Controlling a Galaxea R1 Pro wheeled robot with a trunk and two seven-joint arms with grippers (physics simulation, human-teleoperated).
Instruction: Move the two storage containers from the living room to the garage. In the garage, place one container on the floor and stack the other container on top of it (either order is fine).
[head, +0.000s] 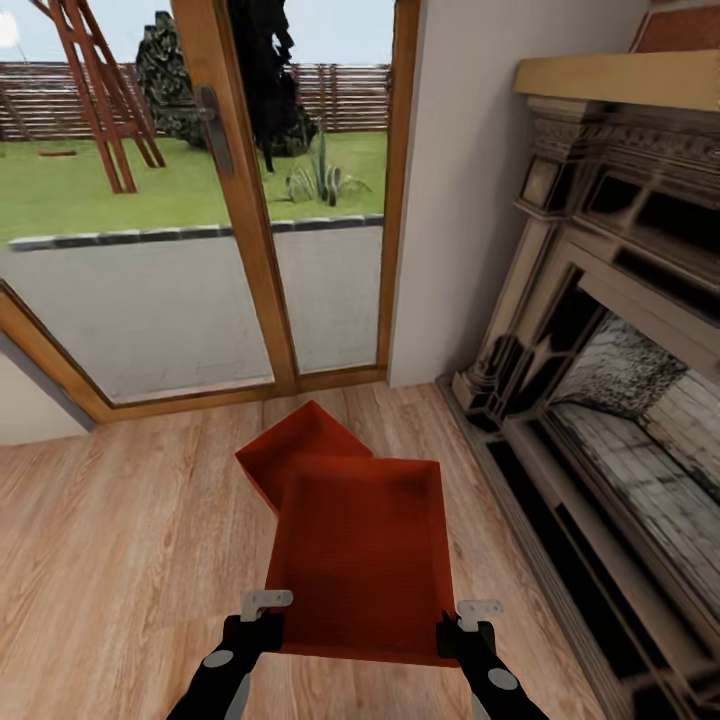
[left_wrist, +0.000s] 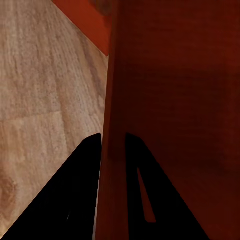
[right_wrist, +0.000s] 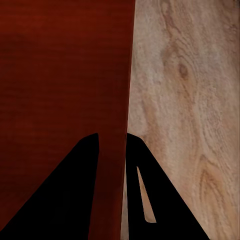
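Note:
Two rust-red storage containers show, one held above and one on the living room's wood-plank flooring (head: 120, 540). The nearer container (head: 365, 550) is gripped at both near corners. My left gripper (head: 262, 625) is shut on its left wall, which passes between the black fingers in the left wrist view (left_wrist: 112, 137). My right gripper (head: 462, 630) is shut on the right wall, also seen pinched in the right wrist view (right_wrist: 112, 137). The second container (head: 295, 450) lies turned at an angle just beyond, partly covered by the nearer one; a corner of it (left_wrist: 90, 20) shows past the held wall.
An ornate dark fireplace (head: 600, 350) with a wooden mantel runs along the right side, close to the held container. Wood-framed glass doors (head: 250, 250) stand ahead, with a white wall (head: 470, 200) between them and the fireplace. Open wood floor lies to the left.

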